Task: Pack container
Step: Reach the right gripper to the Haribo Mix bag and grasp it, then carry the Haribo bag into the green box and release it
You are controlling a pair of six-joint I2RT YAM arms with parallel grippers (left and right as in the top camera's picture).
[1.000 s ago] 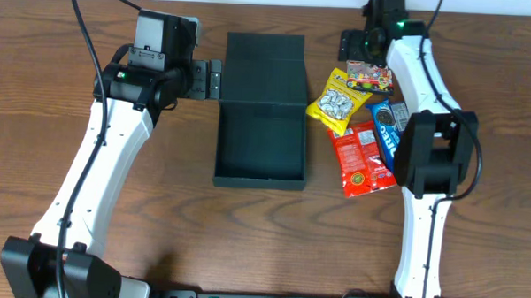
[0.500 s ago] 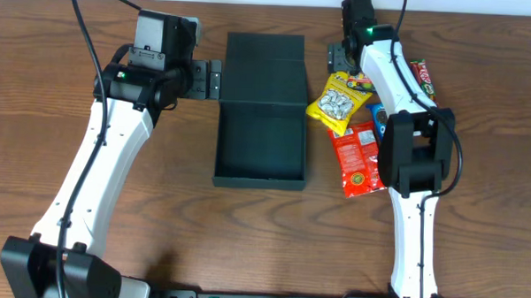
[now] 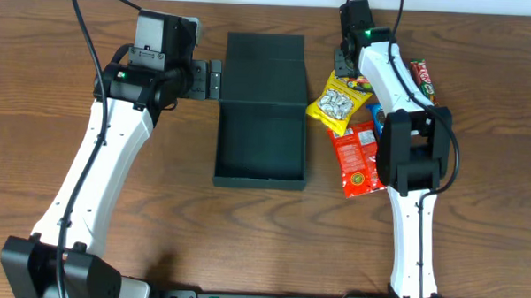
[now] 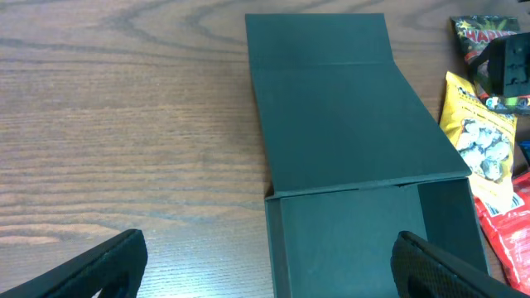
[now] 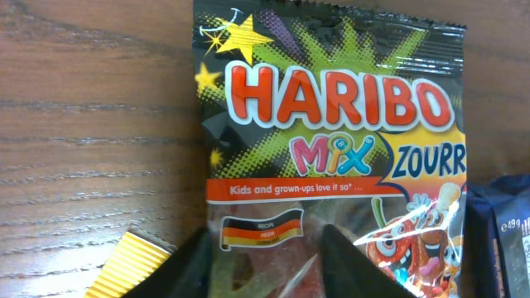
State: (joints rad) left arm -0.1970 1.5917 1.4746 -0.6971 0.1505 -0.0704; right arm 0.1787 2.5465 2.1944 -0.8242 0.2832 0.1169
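The container (image 3: 258,179) is a dark teal-green box lying open at the table's middle, its flap lid (image 3: 265,68) folded flat behind it; nothing shows inside. My left gripper (image 3: 213,79) hovers open by the lid's left edge, and in the left wrist view its gripper (image 4: 269,252) straddles the box's left wall (image 4: 275,240). My right gripper (image 3: 344,60) is down at the back right on a Haribo gummy packet (image 5: 331,124). In the right wrist view the gripper (image 5: 265,248) has its jaws drawn in on the packet's lower part, the film creased between them.
Right of the box lie a yellow packet (image 3: 336,103), a red packet (image 3: 358,157), a blue packet (image 3: 378,119) partly under the right arm, and a red bar (image 3: 421,77). The yellow packet's corner (image 5: 132,265) lies by my right fingers.
The right arm came down onto the Haribo packet, and its jaws narrowed onto it. The left arm and the box have not moved.
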